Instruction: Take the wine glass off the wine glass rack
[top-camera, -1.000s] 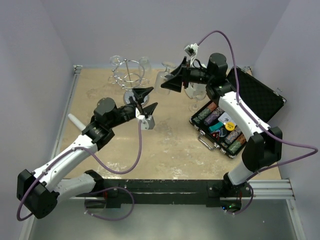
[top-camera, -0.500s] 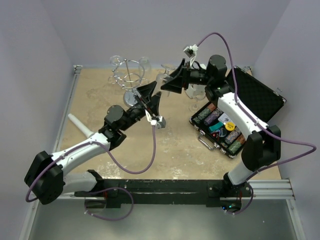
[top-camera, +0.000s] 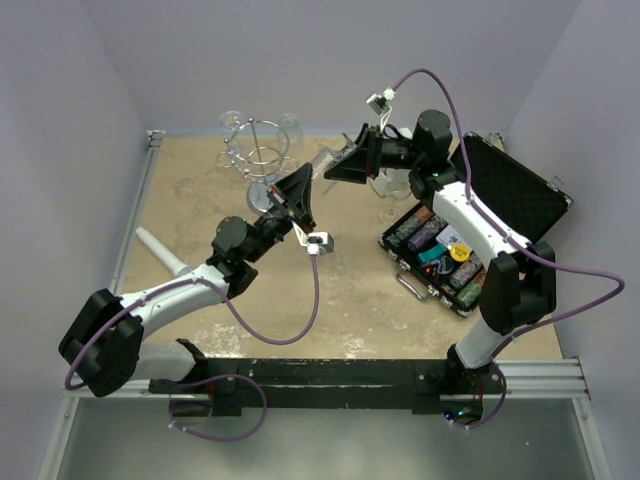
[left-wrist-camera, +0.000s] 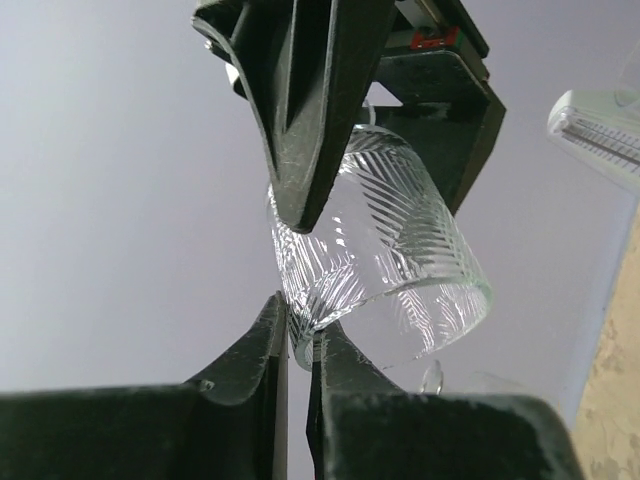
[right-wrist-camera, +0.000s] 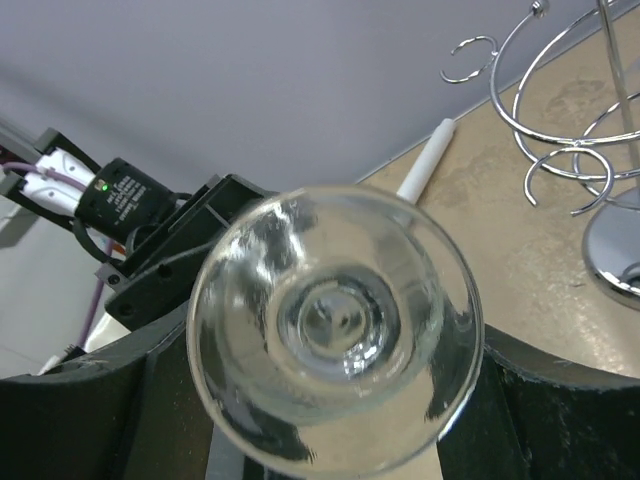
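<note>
A clear wine glass (top-camera: 326, 160) with a leaf-cut bowl (left-wrist-camera: 385, 250) hangs in the air to the right of the chrome wine glass rack (top-camera: 258, 155). My right gripper (top-camera: 347, 165) is shut on it. In the right wrist view the glass (right-wrist-camera: 335, 330) fills the space between the black fingers (right-wrist-camera: 90, 420), seen end-on. My left gripper (top-camera: 306, 186) has come up from below. Its two fingertips (left-wrist-camera: 300, 330) pinch the glass rim, one pad inside and one outside. The rack (right-wrist-camera: 575, 150) stands on the table behind, apart from the glass.
An open black case of poker chips (top-camera: 445, 255) lies under the right arm. A white stick (top-camera: 160, 250) lies at the left, also visible as the white stick (right-wrist-camera: 425, 160). More clear glasses (top-camera: 232, 122) stand around the rack at the back wall.
My left arm swung up and right to the glass held by the right gripper, and its jaws closed onto the rim. The right gripper stayed almost in place with the glass.
</note>
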